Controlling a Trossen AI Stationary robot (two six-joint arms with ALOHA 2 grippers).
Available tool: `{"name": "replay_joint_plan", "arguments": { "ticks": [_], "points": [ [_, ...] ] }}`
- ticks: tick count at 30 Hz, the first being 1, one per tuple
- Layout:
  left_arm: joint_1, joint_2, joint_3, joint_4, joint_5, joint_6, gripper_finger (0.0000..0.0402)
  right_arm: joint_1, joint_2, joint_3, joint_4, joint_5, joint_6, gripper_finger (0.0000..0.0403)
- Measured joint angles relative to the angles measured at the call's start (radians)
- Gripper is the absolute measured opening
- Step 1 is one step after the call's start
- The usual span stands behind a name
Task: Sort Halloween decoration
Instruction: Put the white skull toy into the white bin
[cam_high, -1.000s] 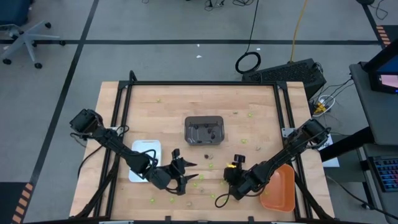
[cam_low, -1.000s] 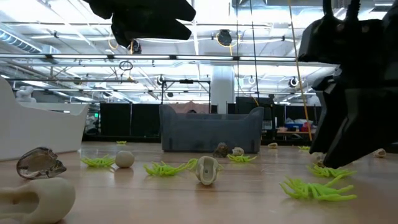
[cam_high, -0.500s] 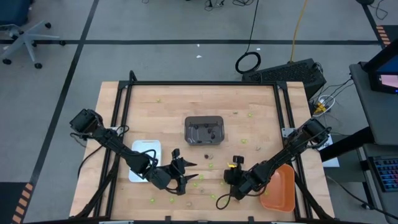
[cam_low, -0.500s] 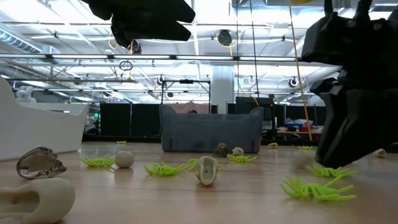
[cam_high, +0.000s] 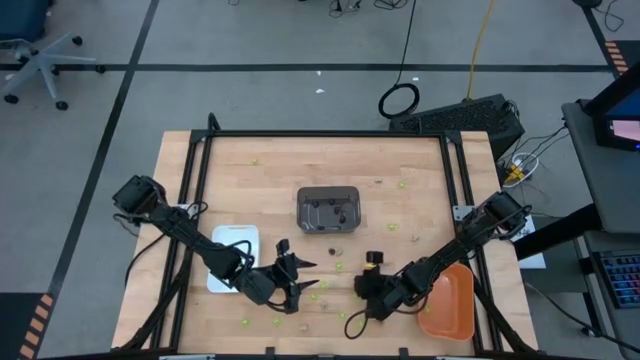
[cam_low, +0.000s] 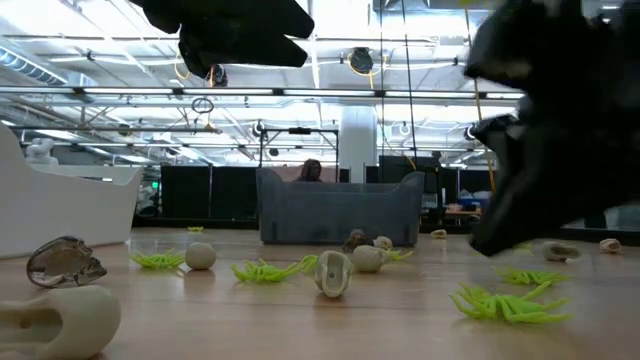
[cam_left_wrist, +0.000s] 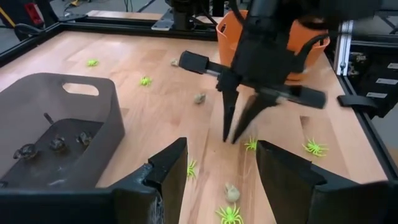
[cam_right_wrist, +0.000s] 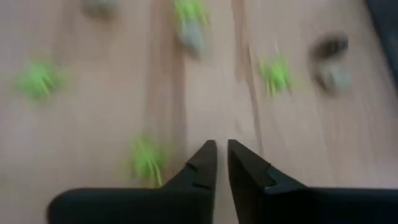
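The white tray (cam_high: 222, 250) lies at the table's (cam_high: 270, 190) left side, just behind the left arm's forearm, close to the black frame rail (cam_high: 190, 200) that borders the wood. The left gripper (cam_high: 293, 285) hangs near the front edge with its fingers spread wide and nothing between them; green spiders and a pale trinket lie straight ahead of it. In the left wrist view its two dark fingers (cam_left_wrist: 168, 168) frame a few lime-green spiders (cam_left_wrist: 252, 144) and a pale tan trinket (cam_left_wrist: 232, 193) on the wood.

Beyond both grippers, toward the table's middle, stands the dark grey tray (cam_high: 328, 208), with several dark trinkets (cam_left_wrist: 57, 143) inside it. The Halloween decoration (cam_high: 340, 264) is scattered mostly over the strip between that tray and the front edge, with a few green pieces near the far rail.

The right gripper (cam_high: 372, 262) points toward the left one, well apart from it, its fingers (cam_right_wrist: 200, 163) drawn nearly together with only a thin gap and nothing in it. Green spiders (cam_low: 505, 303) lie just beside it. The orange tray (cam_high: 450, 300) sits behind it at the front right corner.

At table height, the wood is pale and smooth, and a wide hall with ceiling lights opens behind.
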Motion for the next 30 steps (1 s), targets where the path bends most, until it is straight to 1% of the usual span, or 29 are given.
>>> {"name": "replay_joint_plan", "arguments": {
  "ticks": [5,8,13,18,24,30],
  "points": [
    [0.0,0.02,0.0,0.0,0.004,-0.001,0.0191,-0.014,0.008,0.0,0.164,-0.003,-0.081,0.0095],
    [0.0,0.029,0.0,0.008,0.004,-0.001,0.0191,-0.015,0.042,0.001,0.254,-0.002,-0.154,0.0125],
    [0.0,0.029,0.0,0.011,0.004,0.0,0.0191,-0.03,0.127,0.002,0.408,-0.005,-0.273,0.0158],
    [-0.001,0.029,0.0,0.008,0.004,0.0,0.0191,-0.05,0.159,0.002,0.443,-0.002,-0.286,0.0166],
    [-0.001,0.029,0.0,0.009,0.004,0.001,0.0191,-0.071,0.159,0.002,0.452,-0.004,-0.29,0.0157],
    [-0.001,0.029,0.0,0.009,0.004,0.001,0.0191,-0.073,0.16,0.003,0.57,-0.001,-0.375,0.0164]
  ]
}}
